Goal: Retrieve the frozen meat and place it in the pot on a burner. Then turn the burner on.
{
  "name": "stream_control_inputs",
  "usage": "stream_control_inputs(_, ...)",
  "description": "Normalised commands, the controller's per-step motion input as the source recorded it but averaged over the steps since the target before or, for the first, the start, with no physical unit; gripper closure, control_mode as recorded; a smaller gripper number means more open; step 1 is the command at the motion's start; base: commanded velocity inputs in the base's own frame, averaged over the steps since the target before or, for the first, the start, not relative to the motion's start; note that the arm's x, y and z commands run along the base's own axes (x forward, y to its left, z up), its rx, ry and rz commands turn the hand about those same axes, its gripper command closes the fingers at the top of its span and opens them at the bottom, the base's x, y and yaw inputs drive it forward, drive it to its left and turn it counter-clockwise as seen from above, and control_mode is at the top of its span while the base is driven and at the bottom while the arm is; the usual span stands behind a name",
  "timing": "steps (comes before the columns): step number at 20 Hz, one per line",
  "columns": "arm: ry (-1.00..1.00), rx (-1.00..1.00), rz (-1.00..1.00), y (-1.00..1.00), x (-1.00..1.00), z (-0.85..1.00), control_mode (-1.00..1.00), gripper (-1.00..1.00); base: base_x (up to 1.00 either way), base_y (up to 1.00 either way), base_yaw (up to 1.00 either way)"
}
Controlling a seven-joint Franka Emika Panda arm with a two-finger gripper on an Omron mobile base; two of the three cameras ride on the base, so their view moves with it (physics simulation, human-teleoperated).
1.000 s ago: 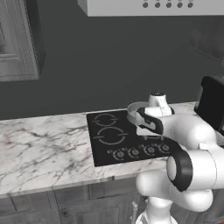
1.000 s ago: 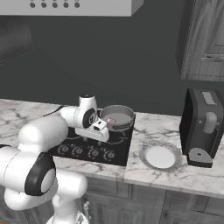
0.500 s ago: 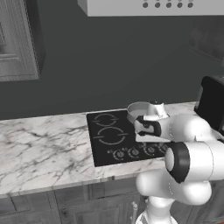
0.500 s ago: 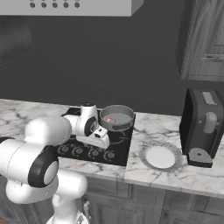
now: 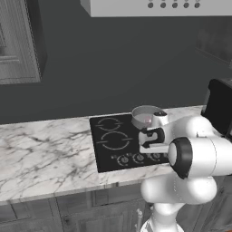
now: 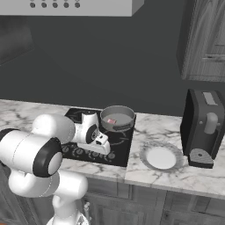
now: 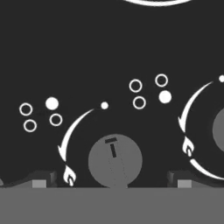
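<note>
The grey pot [image 6: 117, 117] [image 5: 146, 116] stands on the back right burner of the black cooktop [image 5: 108, 145] [image 6: 74, 115]. The frozen meat [image 6: 111, 121], a small pinkish lump, lies inside it. My gripper [image 6: 102, 143] [image 5: 146, 146] hangs low over the front row of knobs, just in front of the pot, pointing down. In the hand view a round grey knob [image 7: 115, 161] sits right below, between the two spread fingertips [image 7: 41, 180], with its marker near upright. My gripper [image 7: 111, 181] is open with nothing in it. A second knob [image 7: 219, 129] is cut off at the right edge.
A white plate [image 6: 160, 157] lies on the marble counter [image 5: 41, 154] right of the cooktop. A dark coffee machine [image 6: 204, 127] [image 5: 219, 106] stands beyond it. A range hood [image 5: 158, 7] hangs overhead, and wall cabinets [image 6: 204, 39] flank it.
The hand has dropped from beside the pot's rim down and forward to the knob row. The pot and the meat have stayed put.
</note>
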Motion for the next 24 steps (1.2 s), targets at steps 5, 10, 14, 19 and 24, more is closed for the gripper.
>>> stream_control_inputs(5,0.0,0.0,0.03,0.0,0.13,-0.07,-1.0,-1.0,0.0,0.0,0.0)
stream_control_inputs(10,-0.01,0.0,0.03,0.0,0.08,-0.06,-1.0,-1.0,0.0,0.0,0.0)
stream_control_inputs(14,-0.01,0.0,0.01,0.0,0.0,-0.13,-1.0,-1.0,0.0,0.0,0.0)
stream_control_inputs(19,0.0,0.01,0.0,0.0,0.0,-0.22,-1.0,-1.0,0.0,0.0,0.0)
stream_control_inputs(24,0.0,0.04,0.0,0.0,0.0,-0.17,-1.0,1.0,0.0,0.0,0.0)
